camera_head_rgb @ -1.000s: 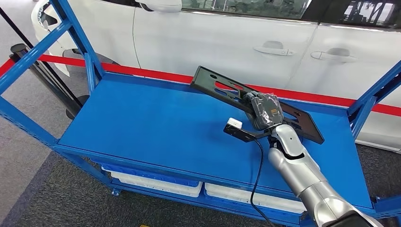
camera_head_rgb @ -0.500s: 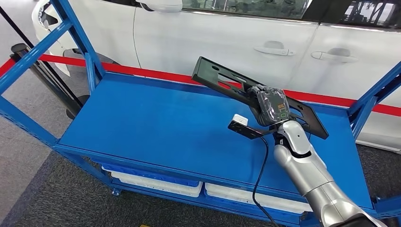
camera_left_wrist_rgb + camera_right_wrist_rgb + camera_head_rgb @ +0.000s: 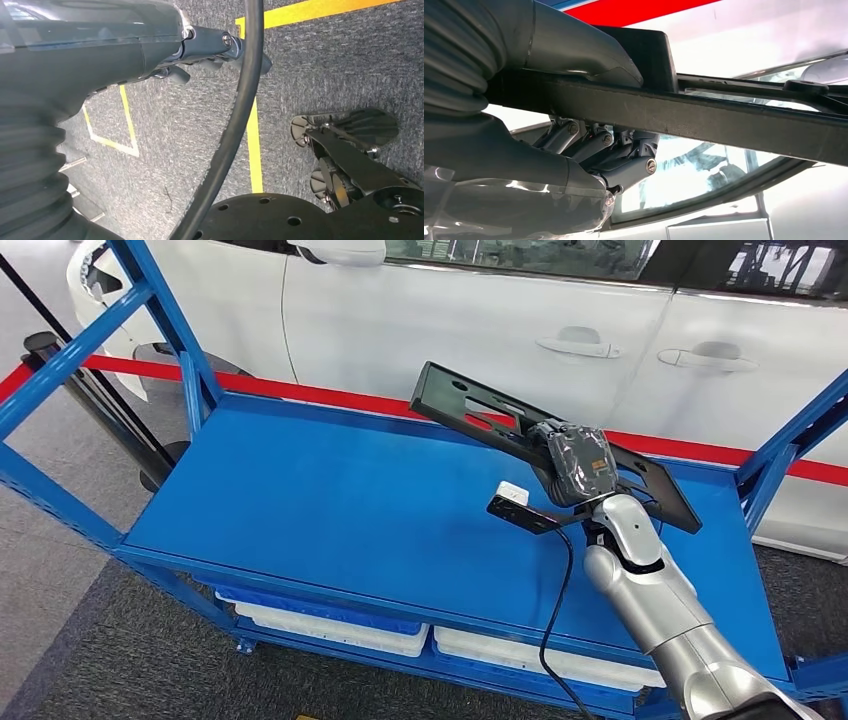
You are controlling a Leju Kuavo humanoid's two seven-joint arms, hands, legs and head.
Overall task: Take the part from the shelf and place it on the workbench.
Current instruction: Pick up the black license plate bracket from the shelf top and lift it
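A silver robot arm is reaching in from the lower right of the head view, over a blue metal shelf [image 3: 330, 510]. The right hand [image 3: 577, 464] (wrapped in a clear film) is gripping a long, flat black part [image 3: 470, 410] near its middle. The part is slanting from upper left to lower right above the blue shelf surface, lifted clear of it, with oblong cut-outs showing along its length. A black cable [image 3: 552, 610] is hanging from the wrist down past the shelf's front edge, and a small white-topped camera block [image 3: 513, 494] is sticking out beside the hand.

In the right wrist view, the thick grey thumb [image 3: 589, 55] is pressing on one face of the black part [image 3: 734, 120] while the darker fingers [image 3: 624, 150] are curling against the opposite face, so the bar is being clamped between them.

Behind the shelf, a white car [image 3: 480, 310] is standing with its door handles showing, and a red barrier band [image 3: 300, 395] is running across in front of it. White bins [image 3: 330, 632] are sitting on the lower level of the shelf.

The left hand [image 3: 100, 55] is hanging above grey carpet [image 3: 320, 65] marked with yellow lines [image 3: 255, 145]; its fingers are open.
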